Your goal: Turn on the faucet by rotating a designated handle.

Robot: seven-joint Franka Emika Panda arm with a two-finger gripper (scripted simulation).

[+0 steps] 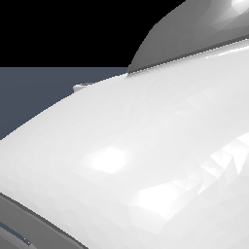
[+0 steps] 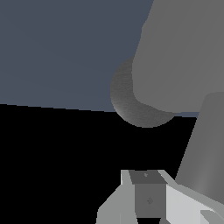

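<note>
The exterior view is almost filled by the white shell of the robot arm (image 1: pixel 146 160), seen from very close, with a grey arm section (image 1: pixel 194 34) above it toward the exterior view's right. Slate-blue floor (image 1: pixel 39 97) and black background show past it on the exterior view's left. Neither faucet nor handle can be made out here.

In the wrist view the faucet (image 2: pixel 183 52) stands close ahead as a thick matte grey body, and behind its lower edge sits its darker speckled round base (image 2: pixel 127 103). A smoother grey cylinder (image 2: pixel 203 148) runs down beside the gripper; it may be the handle seen from very near, though the view is too tight to be sure. Only a white finger and a grey pad of the gripper (image 2: pixel 148 197) show at the picture's edge, so I cannot tell how wide the jaws stand or whether they grip anything.
</note>
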